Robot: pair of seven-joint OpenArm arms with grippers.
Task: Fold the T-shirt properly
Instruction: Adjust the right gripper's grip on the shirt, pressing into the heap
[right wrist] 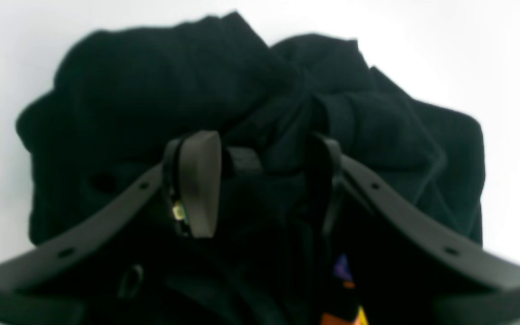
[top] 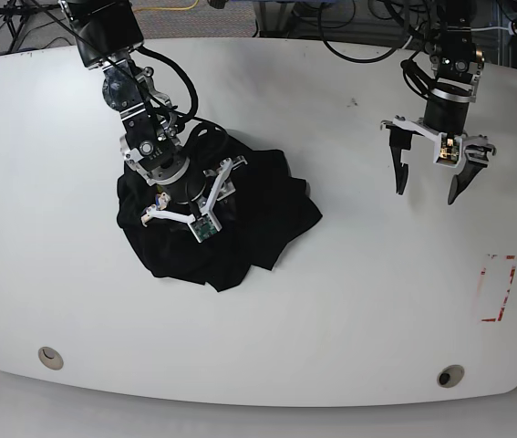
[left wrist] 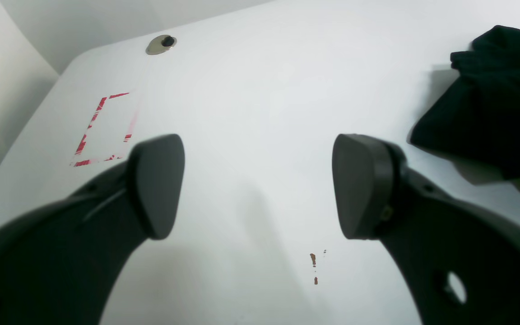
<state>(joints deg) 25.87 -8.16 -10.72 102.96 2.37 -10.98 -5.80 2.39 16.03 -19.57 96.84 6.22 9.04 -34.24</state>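
A large black soft-fabric T-shirt (top: 217, 219) lies crumpled in a loose heap on the white, round-cornered worktop (top: 349, 301), on the left half of the base view. Its folds pile over one another, and a small orange, yellow and blue-purple print (right wrist: 343, 293) peeks out at the lower edge of the right wrist view.

The right gripper (top: 190, 196) hangs directly over the heap, its arm rising to the far edge of the worktop. Its jaws stand partly apart with dark folds of fabric bunched between and beneath them; whether they actually pinch the cloth cannot be told from the blurred right wrist view.

The left gripper (top: 429, 178) hovers well apart from the T-shirt, over bare worktop on the base view's right, its jaws spread wide with nothing between them. In the left wrist view only a corner of the T-shirt shows at the right edge.

Near the worktop's right edge is a broken rectangle of worn red tape (top: 498, 288). Two round metal-rimmed holes sit along the near edge, one at the left (top: 50, 357) and one at the right (top: 449, 375). A few small brownish specks (left wrist: 313, 266) mark the surface under the left gripper. Dark cables (top: 358, 23) run behind the far edge.
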